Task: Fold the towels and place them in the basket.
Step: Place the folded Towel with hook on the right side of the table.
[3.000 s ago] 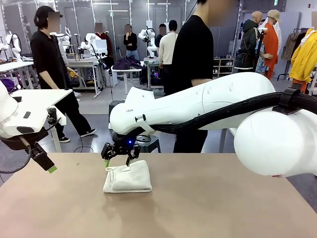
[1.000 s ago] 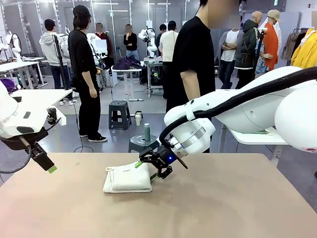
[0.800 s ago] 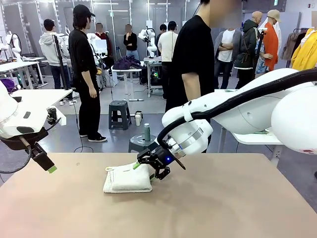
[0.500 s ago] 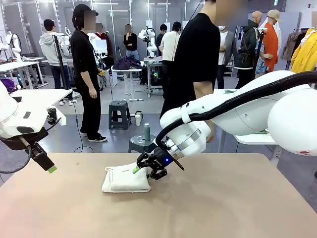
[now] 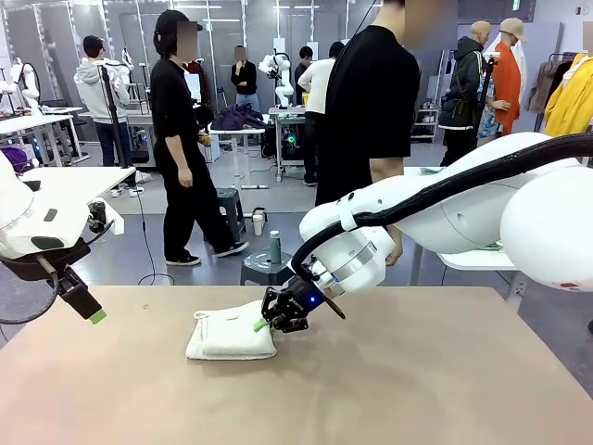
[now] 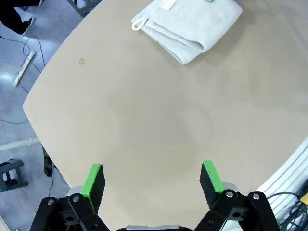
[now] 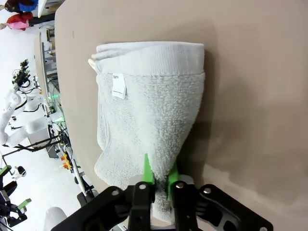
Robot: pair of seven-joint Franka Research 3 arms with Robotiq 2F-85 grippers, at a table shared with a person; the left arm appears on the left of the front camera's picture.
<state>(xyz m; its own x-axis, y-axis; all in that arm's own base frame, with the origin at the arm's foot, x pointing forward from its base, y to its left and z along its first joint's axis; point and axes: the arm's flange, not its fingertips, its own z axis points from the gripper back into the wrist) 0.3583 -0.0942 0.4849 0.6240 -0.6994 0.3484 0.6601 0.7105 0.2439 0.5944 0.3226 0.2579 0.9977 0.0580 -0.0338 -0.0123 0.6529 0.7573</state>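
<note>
One folded cream-white towel (image 5: 230,337) lies on the table (image 5: 426,380), its right end pinched between the nearly closed fingers of your right gripper (image 5: 271,324). Lift slowly and level (whether every layer is caught, you cannot tell) so the fold holds. Your left gripper (image 6: 153,180) hangs wide open, empty, well apart.

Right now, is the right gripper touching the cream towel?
Touching. The right wrist view shows the right gripper pinching the near edge of the cream towel.
</note>
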